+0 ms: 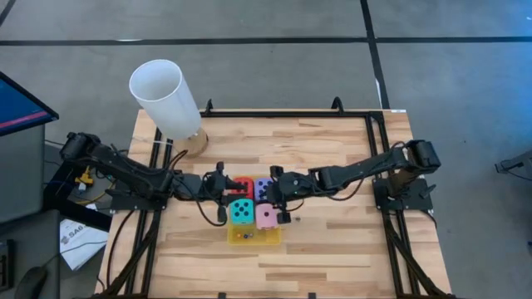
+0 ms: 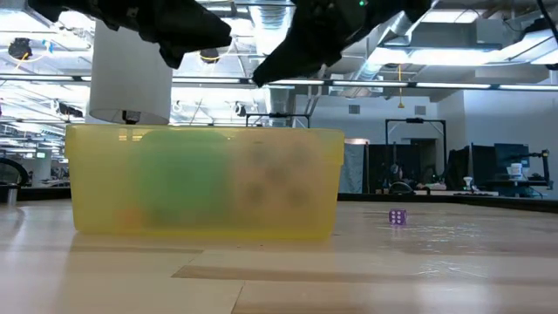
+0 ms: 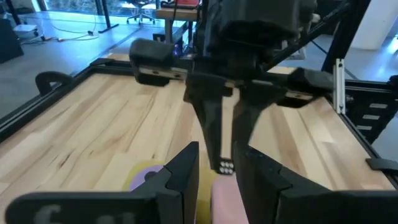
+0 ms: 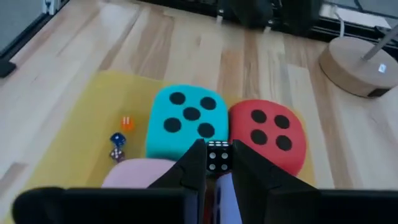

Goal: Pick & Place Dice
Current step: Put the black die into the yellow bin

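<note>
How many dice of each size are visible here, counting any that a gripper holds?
Big dice: 4 (red die, cyan die, pink die, purple die)
Small dice in the yellow tray: 3 (orange, blue, dark purple)
Small black die in the right gripper: 1
Small purple die on the table: 1
Total: 9

The only lettering is on a white sheet of paper (image 1: 76,242) on the floor beside the bench, apparently starting "SA", the rest too small to read.
</note>
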Motion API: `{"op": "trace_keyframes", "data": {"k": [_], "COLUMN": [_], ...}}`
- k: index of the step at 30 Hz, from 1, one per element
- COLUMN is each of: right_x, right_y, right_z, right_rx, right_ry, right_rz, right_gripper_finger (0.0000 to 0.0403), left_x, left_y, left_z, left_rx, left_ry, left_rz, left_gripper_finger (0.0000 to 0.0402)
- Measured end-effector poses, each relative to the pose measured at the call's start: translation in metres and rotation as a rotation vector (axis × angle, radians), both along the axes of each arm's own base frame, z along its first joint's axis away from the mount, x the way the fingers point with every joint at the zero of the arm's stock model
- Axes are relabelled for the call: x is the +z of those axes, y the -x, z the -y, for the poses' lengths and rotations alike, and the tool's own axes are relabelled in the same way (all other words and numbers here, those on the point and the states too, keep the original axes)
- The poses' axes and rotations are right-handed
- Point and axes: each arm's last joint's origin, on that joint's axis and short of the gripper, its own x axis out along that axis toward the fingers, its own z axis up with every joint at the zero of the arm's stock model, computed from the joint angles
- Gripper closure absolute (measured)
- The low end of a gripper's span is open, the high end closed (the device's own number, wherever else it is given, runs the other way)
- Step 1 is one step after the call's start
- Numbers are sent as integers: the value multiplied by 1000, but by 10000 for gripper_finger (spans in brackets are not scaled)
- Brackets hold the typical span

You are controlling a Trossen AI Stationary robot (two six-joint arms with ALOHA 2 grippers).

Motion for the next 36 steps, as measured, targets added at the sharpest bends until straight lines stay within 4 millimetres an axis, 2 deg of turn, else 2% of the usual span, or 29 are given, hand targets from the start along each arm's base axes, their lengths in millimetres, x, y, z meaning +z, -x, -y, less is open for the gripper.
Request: {"op": "trace_keyframes", "data": {"k": [9, 14, 27, 36], "right_x": [-26, -37, -13, -12], "right_y": [-20, -22, -11, -9], "right_z": [-1, 0, 3, 3], "right_rx": [-19, -25, -30, -29], "right_ry": [-29, -26, -28, -26], "right_rz": [47, 10, 24, 11], "right_gripper_finger": [330, 329, 329, 329], "left_x": [0, 0, -1, -1], "left_y": [0, 0, 0, 0], "left_z": [-1, -1, -1, -1], "left_rx": [4, 4, 4, 4], "left_ry": [1, 1, -1, -2], "left_rz": [0, 1, -7, -9], "left_gripper_finger": [312, 312, 312, 312]}}
